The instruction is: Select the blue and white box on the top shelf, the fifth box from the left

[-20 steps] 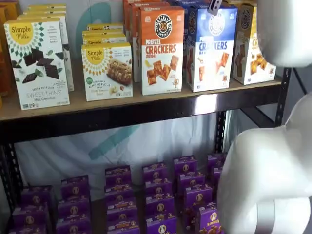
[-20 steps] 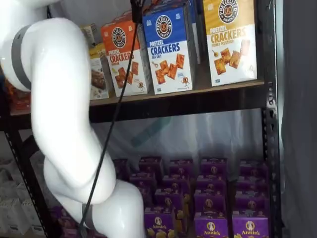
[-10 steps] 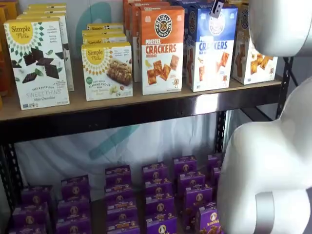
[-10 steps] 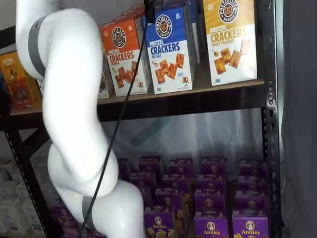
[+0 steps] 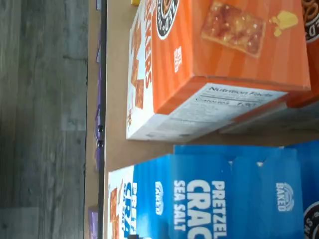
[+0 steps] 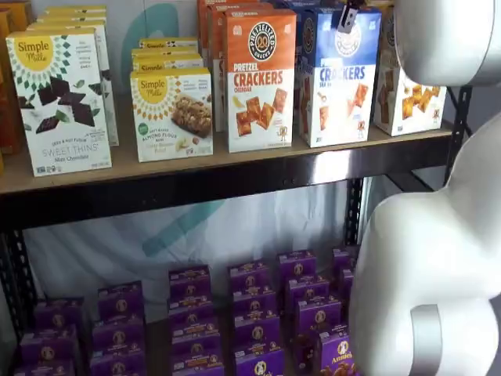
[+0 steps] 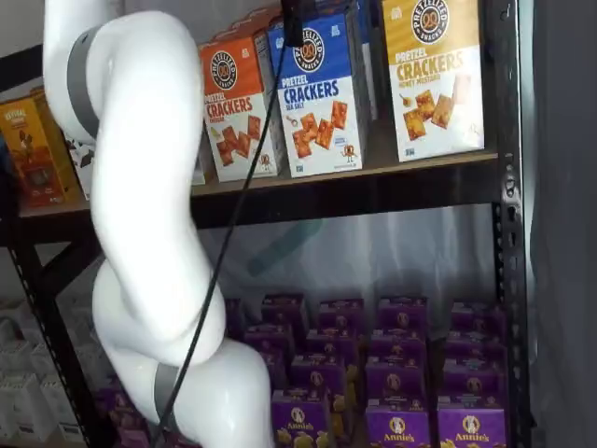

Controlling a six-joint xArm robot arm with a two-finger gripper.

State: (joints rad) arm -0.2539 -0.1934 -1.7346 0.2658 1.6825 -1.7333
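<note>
The blue and white box (image 6: 338,78) stands on the top shelf (image 6: 235,162), between an orange-topped box and a yellow-topped one; it shows in both shelf views (image 7: 322,93). Its blue "PRETZEL CRACKERS SEA SALT" panel fills part of the wrist view (image 5: 209,199), turned on its side. My gripper (image 6: 347,14) shows only as a dark finger hanging from the view's top edge in front of the box's blue top, also in a shelf view (image 7: 292,23). No gap or grip can be made out.
An orange-topped cracker box (image 6: 260,78) stands left of the blue one, and a yellow-topped box (image 7: 432,75) right of it. Simple Mills boxes (image 6: 59,102) stand further left. Purple boxes (image 6: 250,313) fill the lower shelf. My white arm (image 7: 140,187) and its cable (image 7: 233,215) hang before the shelves.
The arm has swung to the right in front of the shelves. The dark finger has shifted slightly right along the blue box's top. The boxes have not moved.
</note>
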